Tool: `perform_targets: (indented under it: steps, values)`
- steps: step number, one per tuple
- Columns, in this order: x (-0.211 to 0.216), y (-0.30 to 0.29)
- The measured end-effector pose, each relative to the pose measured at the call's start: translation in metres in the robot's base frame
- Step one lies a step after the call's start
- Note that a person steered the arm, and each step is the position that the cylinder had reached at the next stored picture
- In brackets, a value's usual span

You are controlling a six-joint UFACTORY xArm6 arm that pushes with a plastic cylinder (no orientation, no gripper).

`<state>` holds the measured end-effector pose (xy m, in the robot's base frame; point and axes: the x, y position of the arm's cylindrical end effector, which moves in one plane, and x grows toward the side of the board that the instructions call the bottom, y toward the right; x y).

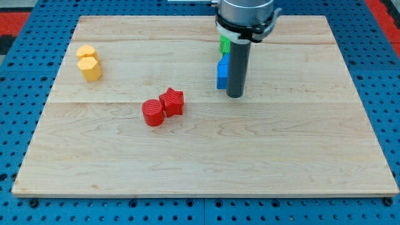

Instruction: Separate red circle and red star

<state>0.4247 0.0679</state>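
The red circle (152, 112) sits left of the board's middle, with the red star (172, 102) touching its upper right side. My tip (234, 95) rests on the board to the right of the star, well apart from it. The rod stands upright just right of a blue block (221, 73).
A green block (224, 44) lies above the blue block, partly hidden by the rod. Two yellow blocks (87, 52) (91, 69) sit together near the view's left edge. The wooden board (206, 156) lies on a blue pegboard.
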Motion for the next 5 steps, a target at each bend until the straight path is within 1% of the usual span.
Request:
perform_targets:
  steps: [1,2,3,4,5]
  values:
    - [0.02,0.007]
    - [0.078,-0.005]
    - [0.136,-0.076]
    - [0.135,-0.16]
    - [0.085,-0.167]
